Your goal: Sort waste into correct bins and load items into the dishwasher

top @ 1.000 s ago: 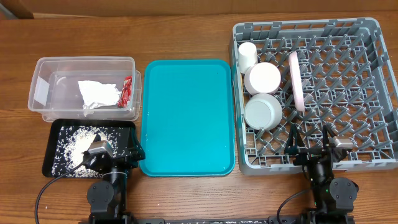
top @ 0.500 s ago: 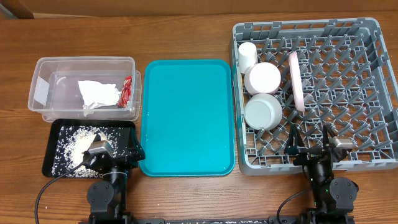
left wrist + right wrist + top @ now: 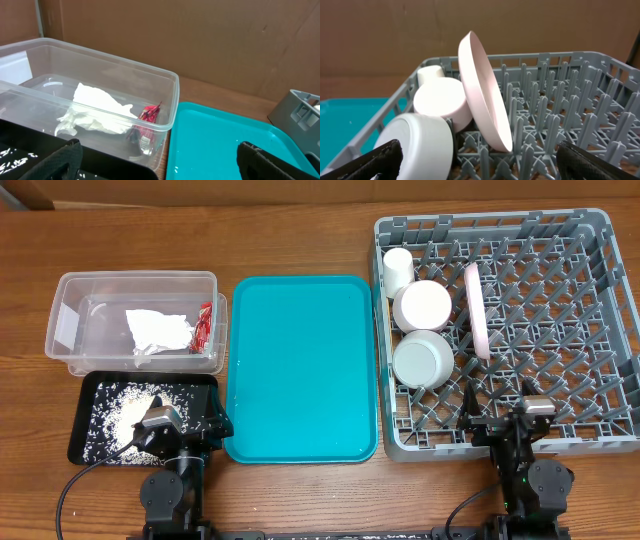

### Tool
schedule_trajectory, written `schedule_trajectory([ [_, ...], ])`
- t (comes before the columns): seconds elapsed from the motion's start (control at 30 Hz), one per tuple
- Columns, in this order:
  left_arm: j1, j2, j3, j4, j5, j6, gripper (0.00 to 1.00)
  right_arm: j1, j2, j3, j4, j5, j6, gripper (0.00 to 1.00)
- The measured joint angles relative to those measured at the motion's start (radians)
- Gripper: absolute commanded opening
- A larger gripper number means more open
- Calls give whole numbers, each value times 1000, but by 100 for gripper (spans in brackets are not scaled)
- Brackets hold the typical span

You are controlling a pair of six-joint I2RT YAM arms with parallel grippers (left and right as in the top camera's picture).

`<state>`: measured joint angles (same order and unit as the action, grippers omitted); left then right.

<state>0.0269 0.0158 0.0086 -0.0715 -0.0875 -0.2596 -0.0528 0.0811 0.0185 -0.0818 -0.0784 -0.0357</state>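
The crumpled white tissue [image 3: 157, 330] and red wrapper [image 3: 203, 327] lie in the clear tub [image 3: 70, 285]. Rice grains [image 3: 125, 408] lie in the black tray [image 3: 78, 442]. The grey dish rack [image 3: 590, 330] holds the white cup [image 3: 398, 268], small white bowl [image 3: 422, 305], larger bowl [image 3: 422, 358] and the pink plate [image 3: 477, 310] standing on edge. My left gripper [image 3: 187, 425] is open and empty at the black tray's right end. My right gripper [image 3: 500, 422] is open and empty at the rack's front wall, facing the bowls [image 3: 420, 140] and plate [image 3: 485, 95].
The large teal tray [image 3: 300, 365] lies between the bins and the rack, with a few specks on it. The rack reaches close to the table's right edge. A brown cardboard wall [image 3: 200, 40] stands behind the table.
My right gripper has turned slightly, almost in place. The left arm and all objects have not moved.
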Motion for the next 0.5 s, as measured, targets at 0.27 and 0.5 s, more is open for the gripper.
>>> schedule_trajectory([
  [0.27,0,0,0,0,0,0,100,0,13,0,12,5,-37,100],
  [0.5,0,0,0,0,0,0,100,0,14,0,1,8,-43,100],
])
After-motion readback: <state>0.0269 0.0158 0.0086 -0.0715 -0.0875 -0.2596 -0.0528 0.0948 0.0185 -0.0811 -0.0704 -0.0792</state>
